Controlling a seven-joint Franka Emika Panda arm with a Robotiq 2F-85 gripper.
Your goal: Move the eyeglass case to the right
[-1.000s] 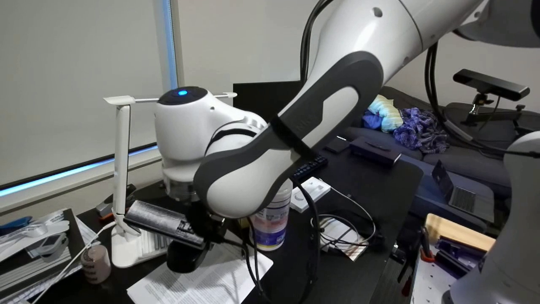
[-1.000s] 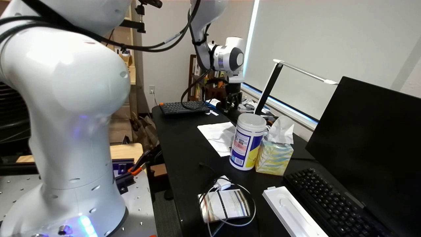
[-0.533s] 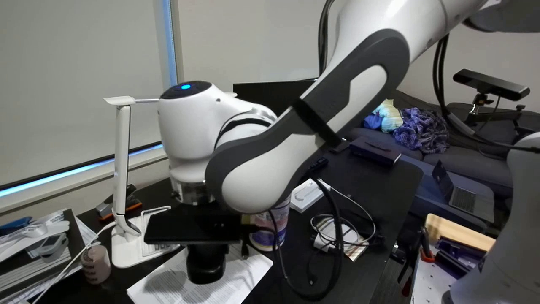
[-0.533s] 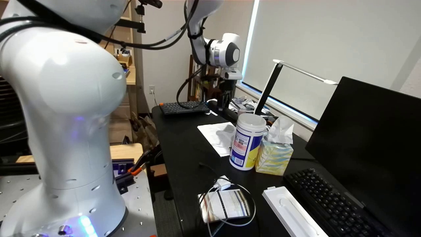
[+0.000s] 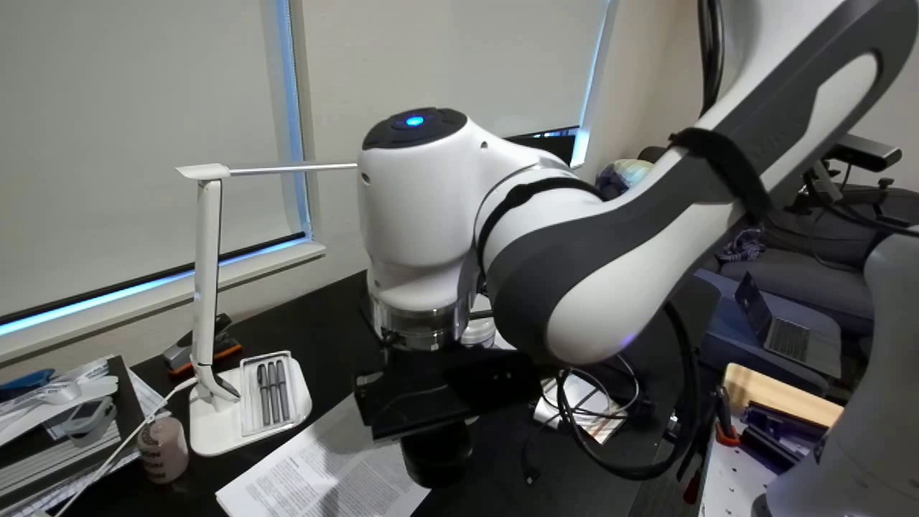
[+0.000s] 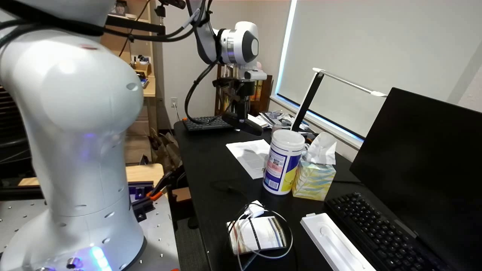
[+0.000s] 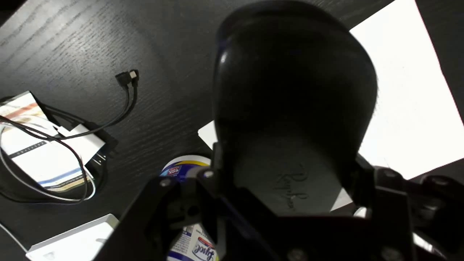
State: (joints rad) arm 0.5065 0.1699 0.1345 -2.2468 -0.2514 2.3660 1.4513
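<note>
I've got the glossy black rounded eyeglass case clamped in the black end effector, jaws part-spread, just shifted right to lower centre of an exterior view above the dark wood-grain tabletop: carry looks underway, set-down pending.

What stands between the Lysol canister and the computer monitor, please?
In an exterior view, a tissue box stands between the Lysol canister and the computer monitor.

The wrist view overexposes the paper, which both exterior views show partly shadowed.
</note>
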